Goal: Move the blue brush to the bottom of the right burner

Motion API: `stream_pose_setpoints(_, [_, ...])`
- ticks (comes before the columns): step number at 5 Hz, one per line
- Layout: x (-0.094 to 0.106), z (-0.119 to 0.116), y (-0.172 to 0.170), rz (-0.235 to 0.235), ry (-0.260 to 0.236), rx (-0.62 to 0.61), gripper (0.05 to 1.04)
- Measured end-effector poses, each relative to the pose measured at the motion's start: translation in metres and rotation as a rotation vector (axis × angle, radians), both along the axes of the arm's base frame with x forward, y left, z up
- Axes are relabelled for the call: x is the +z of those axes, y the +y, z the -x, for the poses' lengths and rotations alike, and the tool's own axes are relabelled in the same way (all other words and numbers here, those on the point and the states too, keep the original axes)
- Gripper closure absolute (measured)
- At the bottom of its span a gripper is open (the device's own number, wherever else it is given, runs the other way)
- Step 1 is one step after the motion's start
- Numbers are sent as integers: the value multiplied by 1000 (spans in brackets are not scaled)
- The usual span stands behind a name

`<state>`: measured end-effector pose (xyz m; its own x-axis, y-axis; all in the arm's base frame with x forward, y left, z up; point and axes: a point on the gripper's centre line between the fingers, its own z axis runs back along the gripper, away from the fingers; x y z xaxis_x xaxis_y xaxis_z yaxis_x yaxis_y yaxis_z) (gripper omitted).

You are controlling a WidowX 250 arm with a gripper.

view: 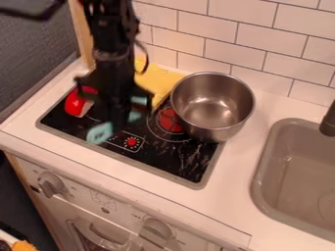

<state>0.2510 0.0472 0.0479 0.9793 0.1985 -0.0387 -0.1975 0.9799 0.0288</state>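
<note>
The black gripper point(119, 115) hangs down over the left half of the black stovetop point(171, 163), in front of part of the light blue brush point(99, 133). One end of the brush shows at the gripper's lower left, and more of its blue shows just right of the gripper; the middle is hidden. Whether the brush is held or lies on the stovetop cannot be told. The right burner point(170, 120), with a red centre, is to the right of the gripper, partly covered by a metal pot point(212, 107).
A red object point(76, 104) lies at the stovetop's left. Behind the gripper is a yellow cloth point(159, 82), near the tiled wall point(249, 45). The grey sink point(294, 179) and its dark faucet point(328, 121) are at the right. Oven knobs line the counter's front.
</note>
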Motion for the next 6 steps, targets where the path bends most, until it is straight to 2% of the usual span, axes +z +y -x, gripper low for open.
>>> stream_pose_setpoints(1, [-20, -2, -21, 42, 6, 15, 999])
stream_pose_setpoints(2, [-30, -10, -34, 54, -19, 0, 999])
stream_pose_setpoints(3, [-33, -11, -37, 71, -35, -10, 959])
stream_pose_setpoints(4, [-36, -7, -37, 76, -23, -16, 765])
stream_pose_setpoints(5, [-37, -3, -36, 66, -16, -32, 467])
stream_pose_setpoints(6, [-24, -5, -34, 51, -51, -48, 186])
